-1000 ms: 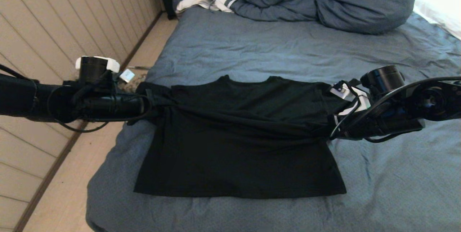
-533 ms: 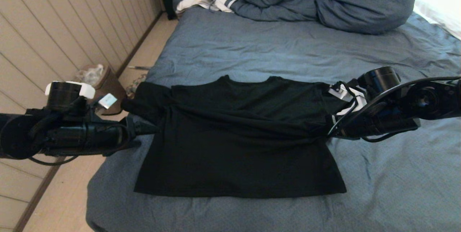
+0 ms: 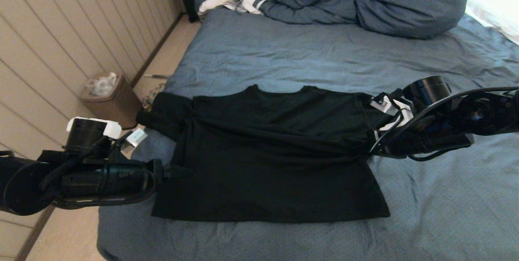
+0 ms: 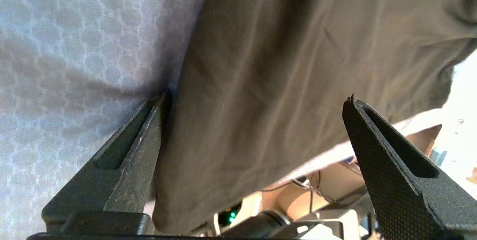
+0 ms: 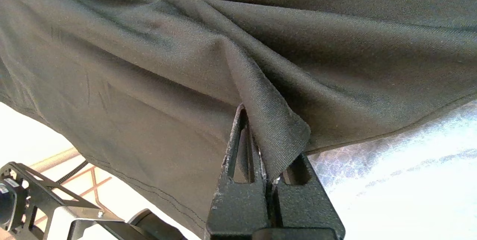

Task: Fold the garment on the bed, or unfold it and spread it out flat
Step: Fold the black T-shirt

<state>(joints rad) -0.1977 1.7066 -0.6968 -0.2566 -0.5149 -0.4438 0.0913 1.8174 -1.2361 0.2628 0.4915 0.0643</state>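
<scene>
Black garment [image 3: 267,159] spread plain side up across near half of bed [image 3: 324,54]. Left gripper [image 4: 253,102] level at left side seam, jaws spread wide (nothing held). Right gripper [image 5: 268,147] at right edge, jaws pinching a fold of cloth.

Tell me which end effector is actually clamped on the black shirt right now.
The right end effector, pinching a fold of the garment; the left end effector stands open at its edge.
</scene>
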